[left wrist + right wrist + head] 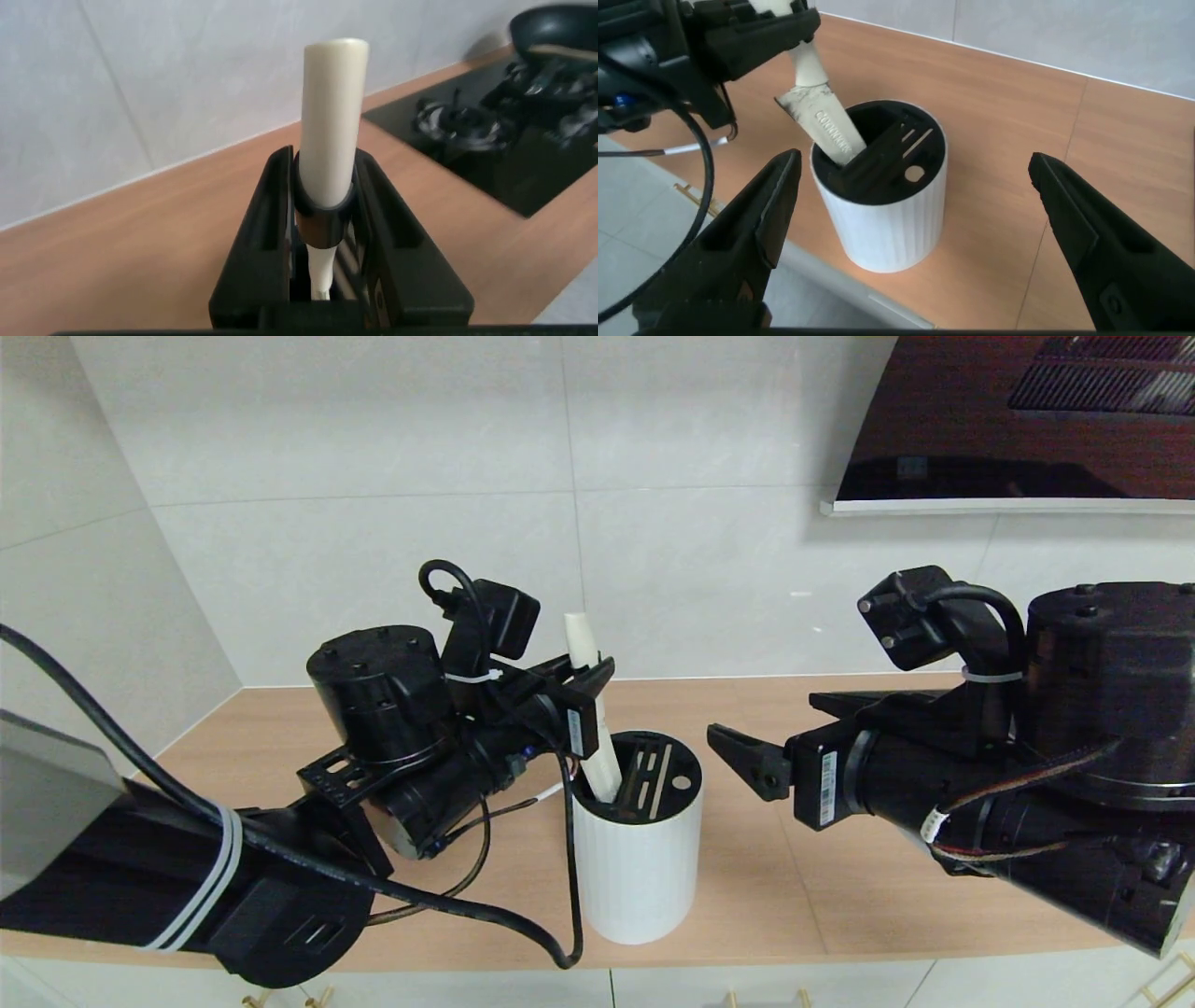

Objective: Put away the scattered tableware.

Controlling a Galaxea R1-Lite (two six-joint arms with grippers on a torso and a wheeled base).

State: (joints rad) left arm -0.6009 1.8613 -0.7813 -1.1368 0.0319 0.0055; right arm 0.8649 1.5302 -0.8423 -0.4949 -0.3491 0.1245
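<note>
Cream handle of the knife (581, 637) is clamped between the fingers of the left end effector (586, 698). The pale blade points down, and its tip is already inside the white holder (638, 873). The knife is tilted, not plumb: the handle end lies to the left of the tip. The holder stands upright on the wooden worktop (840, 896), near the front edge, between the two arms.

Step in hand (judgement): seat the knife fully in the holder.
- Bring the blade closer to vertical first. A tilted blade can lever against the rim, and the holder looks light enough to tip or slide.
- Lower along the blade's own line, slowly. The tip seems to sit in the wide well at the left of the black slotted top, not in a narrow slot, though I cannot be sure.
- Let go only once the knife rests on the holder, then withdraw straight back along the line of the fingers so the fingers do not drag the handle.
- The right end effector (766, 717) has its fingers apart. It hangs just right of the holder, level with its top, touching nothing. It could brace the wall if the holder shifts.

Knife relative to left end effector: the grip sits low on the handle, about at the dark band where handle meets blade. Most of the handle stands proud above the fingers, and the blade hangs below them into the holder, which lies directly beneath and slightly right of the fingers.
</note>
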